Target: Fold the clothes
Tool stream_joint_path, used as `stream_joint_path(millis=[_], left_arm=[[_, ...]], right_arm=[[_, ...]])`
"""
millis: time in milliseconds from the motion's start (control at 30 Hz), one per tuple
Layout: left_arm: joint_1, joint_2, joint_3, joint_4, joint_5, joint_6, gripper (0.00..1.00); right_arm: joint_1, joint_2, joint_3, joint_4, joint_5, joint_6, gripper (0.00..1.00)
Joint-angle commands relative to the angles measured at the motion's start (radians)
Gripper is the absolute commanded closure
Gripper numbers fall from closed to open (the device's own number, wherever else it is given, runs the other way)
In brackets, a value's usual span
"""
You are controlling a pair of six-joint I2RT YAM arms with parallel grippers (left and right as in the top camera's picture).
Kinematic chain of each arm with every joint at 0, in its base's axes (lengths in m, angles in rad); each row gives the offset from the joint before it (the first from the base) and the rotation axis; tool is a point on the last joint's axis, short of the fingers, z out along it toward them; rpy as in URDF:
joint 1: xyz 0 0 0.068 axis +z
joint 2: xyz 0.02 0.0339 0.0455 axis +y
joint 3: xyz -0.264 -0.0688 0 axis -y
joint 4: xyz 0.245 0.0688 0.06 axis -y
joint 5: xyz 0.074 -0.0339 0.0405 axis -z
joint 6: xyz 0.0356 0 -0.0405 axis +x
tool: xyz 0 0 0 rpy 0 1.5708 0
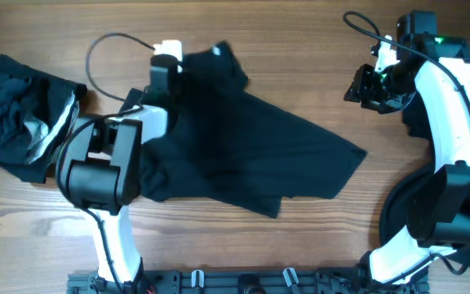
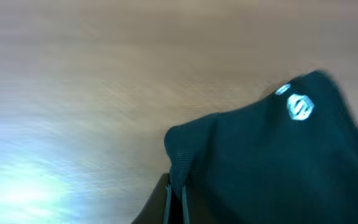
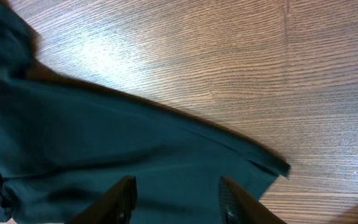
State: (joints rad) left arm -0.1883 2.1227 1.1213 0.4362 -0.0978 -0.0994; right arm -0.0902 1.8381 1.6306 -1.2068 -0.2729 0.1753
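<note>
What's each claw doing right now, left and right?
Left claw: closed, pinching the edge of the black shirt.
Right claw: open, holding nothing.

Light glares off the wood-grain table (image 1: 317, 57).

Wooden counter (image 1: 300, 65) bearing a black shirt (image 1: 251, 155) spread at centre and a crumpled dark garment (image 1: 15, 114) at its left edge.

The shirt (image 1: 243, 147) is black, the wood-grain table (image 1: 300, 49) light brown.
</note>
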Motion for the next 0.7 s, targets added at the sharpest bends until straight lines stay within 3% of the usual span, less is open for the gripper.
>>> stream_joint_path(millis=[0,167,300,500,667], left_arm=[[0.111,-0.069,0.092,-0.015,-0.162,-0.121,0.96],[0.261,-0.074,0.172,-0.179,-0.156,-0.407,0.96],[0.272,-0.074,0.200,-0.187,-0.153,-0.414,0.96],[0.265,-0.074,0.200,-0.344,-0.153,-0.403,0.96],[0.265,-0.074,0.200,-0.400,-0.153,-0.403,0.96]], right_arm=[[0.005,0.004,-0.010,-0.003,0.031,0.009,0.52],[0.010,0.004,-0.012,-0.010,0.035,-0.045,0.51],[0.092,0.016,-0.043,0.042,-0.016,-0.120,0.50],[0.227,0.145,-0.123,0.418,-0.002,-0.059,0.47],[0.292,0.302,-0.123,0.649,0.133,0.011,0.44]])
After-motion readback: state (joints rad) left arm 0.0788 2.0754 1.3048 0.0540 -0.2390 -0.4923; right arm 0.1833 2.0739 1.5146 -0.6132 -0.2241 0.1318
